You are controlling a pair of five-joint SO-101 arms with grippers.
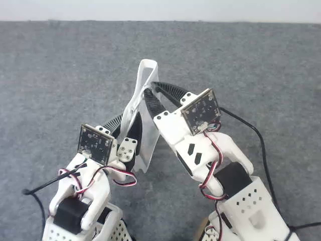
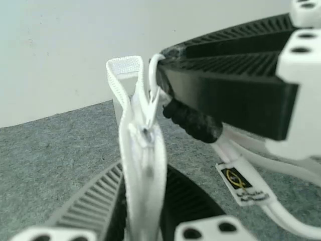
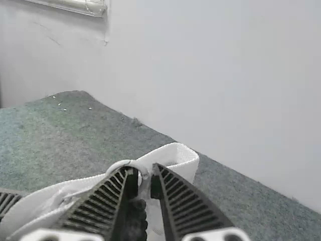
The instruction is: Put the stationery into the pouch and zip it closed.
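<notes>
A white pouch (image 1: 142, 108) is held up on edge above the grey mat, one end pointing up and away. My left gripper (image 1: 132, 132) is shut on its lower part; in the left wrist view the pouch (image 2: 143, 165) stands between the two black fingers (image 2: 95, 206). My right gripper (image 1: 150, 91) is at the upper end, shut on the zipper pull (image 3: 128, 163). In the left wrist view the zipper pull (image 2: 152, 75) is pinched at the tip of that right gripper (image 2: 163, 70), just above the slider (image 2: 145, 131). No loose stationery shows.
The grey mat (image 1: 60, 75) spreads all around the arms, with a pale wall (image 1: 160, 9) along its far edge. Black cables (image 1: 251, 130) trail off beside the right arm and at the left arm's base (image 1: 35, 190).
</notes>
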